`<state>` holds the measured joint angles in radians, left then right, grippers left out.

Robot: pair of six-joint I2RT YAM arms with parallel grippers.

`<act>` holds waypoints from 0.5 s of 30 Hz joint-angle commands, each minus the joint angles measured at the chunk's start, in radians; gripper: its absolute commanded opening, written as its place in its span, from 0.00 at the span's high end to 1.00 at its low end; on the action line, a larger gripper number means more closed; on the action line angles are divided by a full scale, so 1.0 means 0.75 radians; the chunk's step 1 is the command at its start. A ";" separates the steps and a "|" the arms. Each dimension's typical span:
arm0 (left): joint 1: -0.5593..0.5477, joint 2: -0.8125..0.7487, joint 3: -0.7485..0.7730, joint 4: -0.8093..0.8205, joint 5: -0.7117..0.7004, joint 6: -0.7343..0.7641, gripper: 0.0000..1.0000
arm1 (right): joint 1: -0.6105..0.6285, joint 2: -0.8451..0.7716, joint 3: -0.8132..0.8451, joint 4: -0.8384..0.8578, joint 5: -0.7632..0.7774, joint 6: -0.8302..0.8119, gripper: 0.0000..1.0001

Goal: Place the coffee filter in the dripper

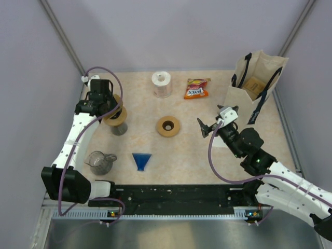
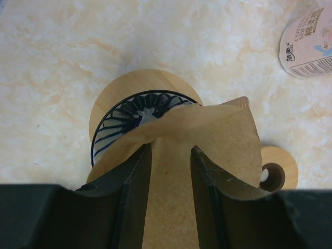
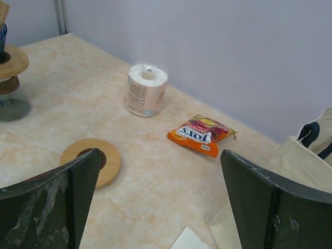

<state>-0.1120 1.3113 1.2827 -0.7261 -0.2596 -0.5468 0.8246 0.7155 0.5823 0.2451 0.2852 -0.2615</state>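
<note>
**Left wrist view.** My left gripper (image 2: 171,150) pinches the coffee filter (image 2: 220,132), its fingers partly closed on the brown paper. My right gripper (image 3: 161,155) stands wide and empty, well apart from the dripper (image 2: 122,119). The filter hangs just over the dripper's near rim and covers part of it. Its curved edge leads toward the dripper. The long axis seems to run along the fingers, and the point is hidden. I would centre it over the ribbed bowl, bring the point downward, seat it, then let go.

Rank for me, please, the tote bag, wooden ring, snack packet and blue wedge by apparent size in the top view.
1. tote bag.
2. wooden ring and snack packet: too alike to rank.
3. blue wedge, smallest.
</note>
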 commanded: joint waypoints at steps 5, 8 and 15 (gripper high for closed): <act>-0.002 -0.010 0.032 0.013 -0.014 0.009 0.62 | 0.017 -0.003 -0.001 0.043 0.015 -0.011 0.01; -0.002 0.021 0.049 0.005 -0.016 0.009 0.64 | 0.015 -0.005 -0.001 0.041 0.019 -0.009 0.01; -0.002 0.060 0.077 0.001 -0.020 0.019 0.64 | 0.015 -0.003 -0.003 0.047 0.021 -0.017 0.01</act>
<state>-0.1120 1.3453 1.2915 -0.7303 -0.2676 -0.5465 0.8246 0.7155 0.5823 0.2451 0.2867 -0.2619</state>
